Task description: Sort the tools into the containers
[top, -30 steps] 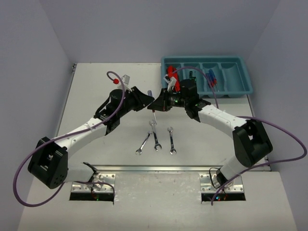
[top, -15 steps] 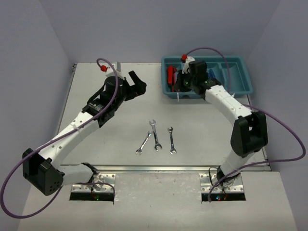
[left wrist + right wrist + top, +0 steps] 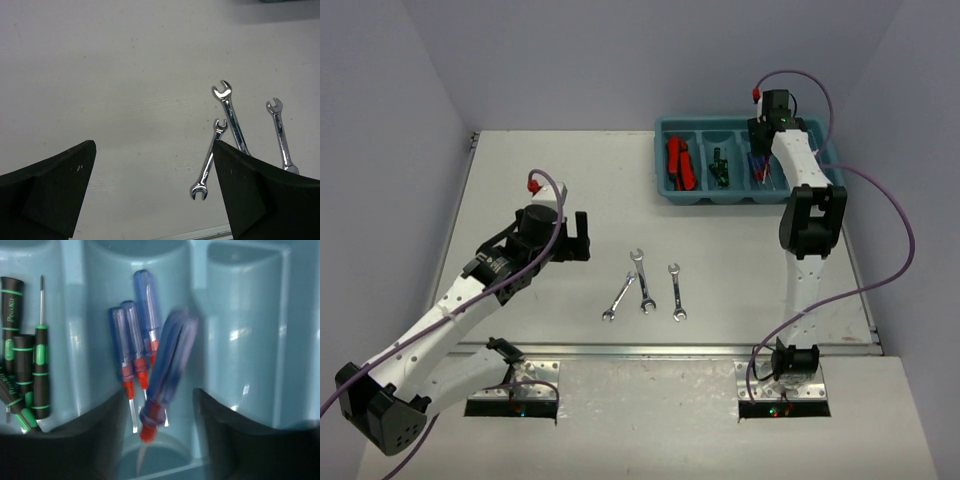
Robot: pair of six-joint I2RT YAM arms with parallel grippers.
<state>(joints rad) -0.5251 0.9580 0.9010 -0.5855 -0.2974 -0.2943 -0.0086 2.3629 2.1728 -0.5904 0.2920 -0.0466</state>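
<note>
The teal tray (image 3: 720, 198) stands at the back right. My right gripper (image 3: 761, 150) hangs over its third compartment, open. In the right wrist view a blurred blue-handled screwdriver (image 3: 167, 365) lies slanted between the open right gripper's (image 3: 160, 407) fingers and touches neither, over three more blue screwdrivers (image 3: 132, 335). Black-and-green screwdrivers (image 3: 30, 370) fill the compartment to the left, and red-and-black knives (image 3: 677, 162) the leftmost one. Three silver wrenches (image 3: 642, 285) lie mid-table. My left gripper (image 3: 578, 238) is open and empty, left of them; the wrenches (image 3: 230, 115) show past the left gripper (image 3: 155, 190).
The tray's rightmost compartment (image 3: 245, 330) holds nothing. The right arm (image 3: 805, 215) rises along the table's right side. A metal strip (image 3: 650, 350) runs along the table's near edge.
The right gripper carried the blue screwdriver from mid-table to the tray and opened. The left gripper opened, let go of that screwdriver and drew back to the left and nearer.
</note>
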